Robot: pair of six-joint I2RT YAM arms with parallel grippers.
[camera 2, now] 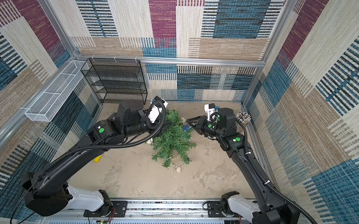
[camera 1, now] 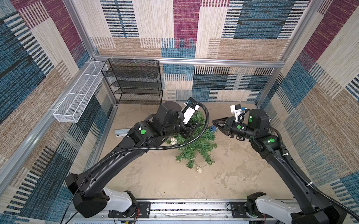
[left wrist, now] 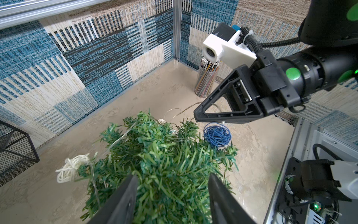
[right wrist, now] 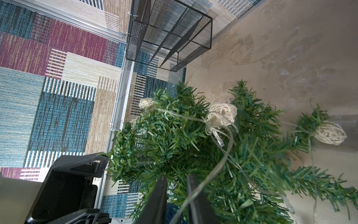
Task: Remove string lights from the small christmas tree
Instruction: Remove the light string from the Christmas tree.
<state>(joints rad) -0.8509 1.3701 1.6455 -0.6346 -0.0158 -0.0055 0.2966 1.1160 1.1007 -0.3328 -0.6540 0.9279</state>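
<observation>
While your left gripper [left wrist: 172,195] stands parted around the bushy green small christmas tree [camera 1: 196,143] mid-table | your right gripper [right wrist: 177,195] pinches the pale wire of the string lights [right wrist: 221,114], cream wicker balls still draped on branches | no legible writing anywhere you look.

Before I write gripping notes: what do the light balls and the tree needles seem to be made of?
Cream ball: looks like woven rattan or stiff twine, matte; open, crisscrossed strands show. Blue ball: the same open weave, dyed. Tree needles: apparently flat plastic strips, slightly glossy, with cut square ends.
</observation>
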